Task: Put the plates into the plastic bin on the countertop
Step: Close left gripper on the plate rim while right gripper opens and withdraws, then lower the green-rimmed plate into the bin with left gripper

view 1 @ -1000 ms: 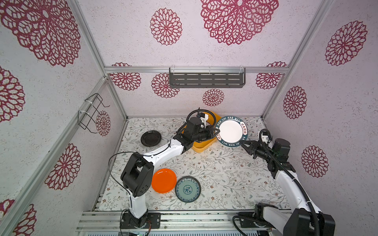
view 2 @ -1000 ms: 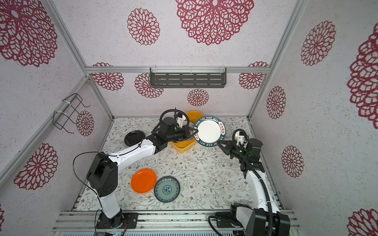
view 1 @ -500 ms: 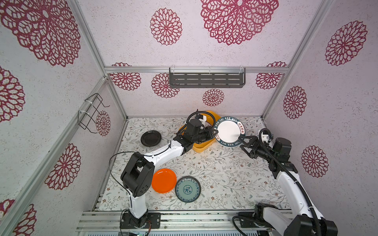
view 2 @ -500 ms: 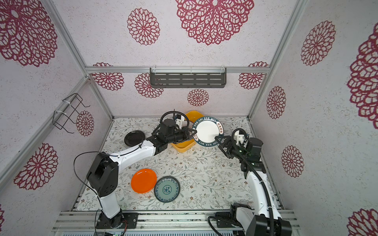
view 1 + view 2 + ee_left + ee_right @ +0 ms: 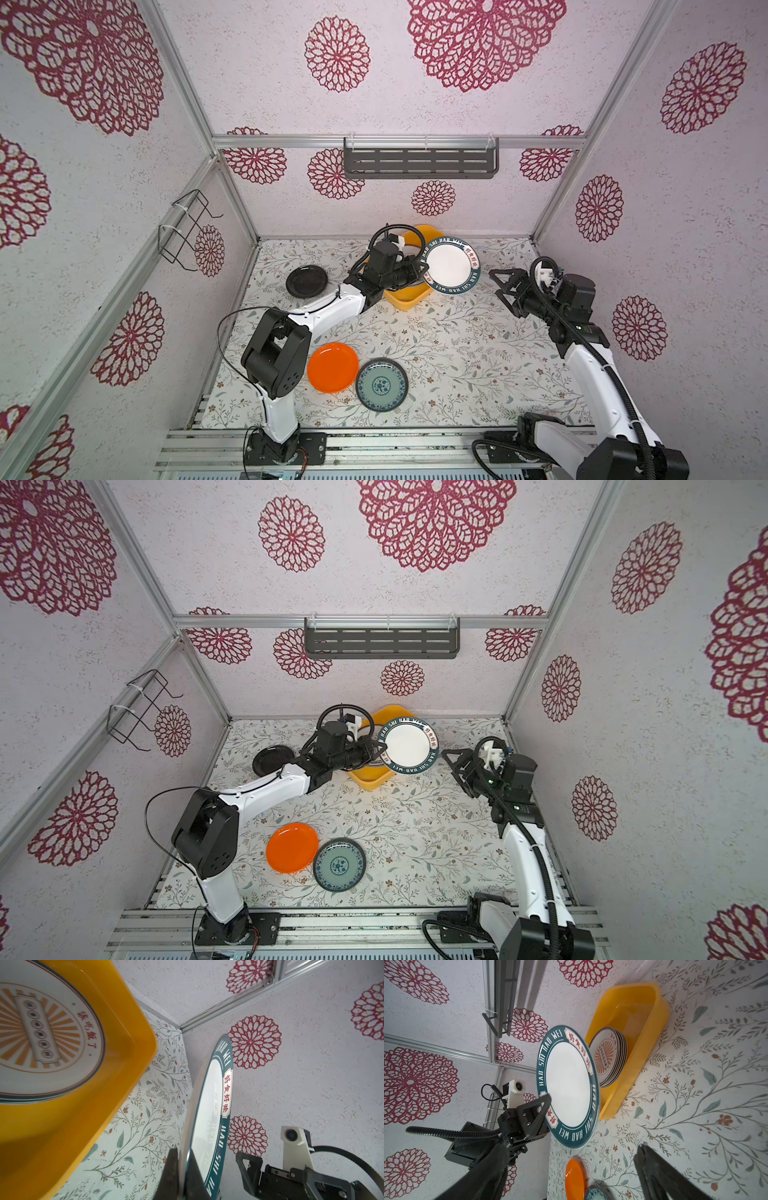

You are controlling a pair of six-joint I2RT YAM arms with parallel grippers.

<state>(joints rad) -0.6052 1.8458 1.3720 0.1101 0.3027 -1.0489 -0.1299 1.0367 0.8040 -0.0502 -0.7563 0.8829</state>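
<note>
Since the left gripper (image 5: 424, 272) clamps the round white teal-rimmed plate (image 5: 453, 266) by its edge mid-frame, the right gripper (image 5: 494, 282) gapes empty, seemingly unneeded.

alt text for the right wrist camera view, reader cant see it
The left gripper pinches the rim of a white lettered plate with a dark teal border, holding it in the air by the yellow bin. A stack of sunburst plates sits in the bin; an orange plate lies on the floral countertop.
</note>
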